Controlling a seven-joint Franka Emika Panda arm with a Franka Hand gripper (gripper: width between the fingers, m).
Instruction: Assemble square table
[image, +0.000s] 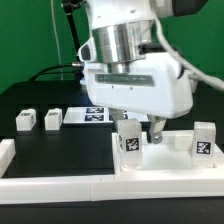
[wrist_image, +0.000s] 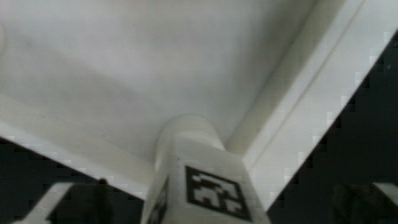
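The square table slab (image: 165, 160) lies flat at the exterior view's right, rim up. It fills the wrist view (wrist_image: 125, 70), with its raised rim running diagonally. One tagged leg block (image: 128, 141) stands upright at the slab's near corner, and a second one (image: 203, 142) stands at the corner to its right. Two loose leg blocks (image: 25, 121) (image: 52, 120) sit on the black table at the left. My gripper (image: 140, 130) hangs right above the first leg. In the wrist view that leg (wrist_image: 210, 185) stands between my spread fingers (wrist_image: 71, 205), with dark gaps on both sides.
The marker board (image: 92, 115) lies flat behind the slab, partly hidden by my hand. Long white border rails (image: 50, 186) run along the front edge and the left side. A green backdrop stands behind the table.
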